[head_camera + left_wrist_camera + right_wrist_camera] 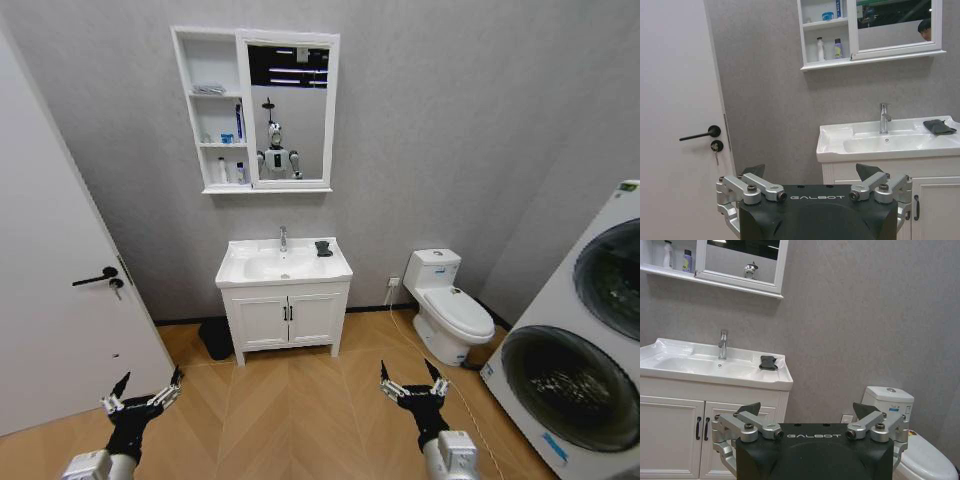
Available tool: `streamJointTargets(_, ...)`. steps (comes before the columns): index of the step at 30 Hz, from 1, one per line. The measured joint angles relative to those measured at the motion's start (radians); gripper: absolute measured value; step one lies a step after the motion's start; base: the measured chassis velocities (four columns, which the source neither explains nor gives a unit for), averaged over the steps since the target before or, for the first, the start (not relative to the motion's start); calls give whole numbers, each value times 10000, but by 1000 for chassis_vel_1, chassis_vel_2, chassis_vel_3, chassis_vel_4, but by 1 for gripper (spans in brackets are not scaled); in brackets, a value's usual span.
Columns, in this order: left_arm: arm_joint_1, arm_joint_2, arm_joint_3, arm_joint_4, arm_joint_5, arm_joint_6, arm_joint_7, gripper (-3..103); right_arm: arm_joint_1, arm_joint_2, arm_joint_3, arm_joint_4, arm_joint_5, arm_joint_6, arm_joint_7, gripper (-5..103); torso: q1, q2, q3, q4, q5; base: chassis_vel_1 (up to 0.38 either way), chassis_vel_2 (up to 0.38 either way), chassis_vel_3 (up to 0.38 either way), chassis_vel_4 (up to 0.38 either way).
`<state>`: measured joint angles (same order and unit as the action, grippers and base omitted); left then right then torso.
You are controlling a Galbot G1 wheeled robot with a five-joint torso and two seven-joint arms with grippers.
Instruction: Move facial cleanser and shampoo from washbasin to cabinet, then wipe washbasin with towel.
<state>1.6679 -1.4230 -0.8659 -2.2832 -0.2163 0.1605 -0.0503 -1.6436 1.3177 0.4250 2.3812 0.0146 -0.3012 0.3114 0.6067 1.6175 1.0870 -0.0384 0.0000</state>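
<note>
Held level well above the wooden floor (300, 400), both claws sit well back from the washbasin. The left claw (141, 392) has its fingers spread wide and pinches nothing; in the left wrist view the same claw (811, 176) shows its two dark fingertips far apart. The right claw (412, 378) is likewise spread and empty, its tips held apart in the right wrist view (806, 412).

Ahead, against the grey wall, the washbasin (240, 270) tops a white two-door vanity (286, 318), with the chrome tap (283, 238) standing at the back of the bowl. The towel (323, 248), black and rumpled, lies on the washbasin's surface at its right rear corner, just beside the bowl.

Above it hangs the cabinet (180, 100), its open shelves to the left of the mirror (288, 115). A white bottle (820, 49) and a smaller purple-tinted bottle (838, 48) stand side by side on the lowest shelf.

A white door (60, 300) stands to the left, a toilet (450, 310) to the right of the vanity, and a washing machine (580, 350) farther right.
</note>
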Motion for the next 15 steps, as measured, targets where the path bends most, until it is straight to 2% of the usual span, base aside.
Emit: streamJointTargets(15, 0, 0, 0, 0, 0, 0, 0, 100, -2, 1, 0, 3, -1, -8, 11, 100, 1, 1, 0, 0, 0, 3, 3, 3, 7)
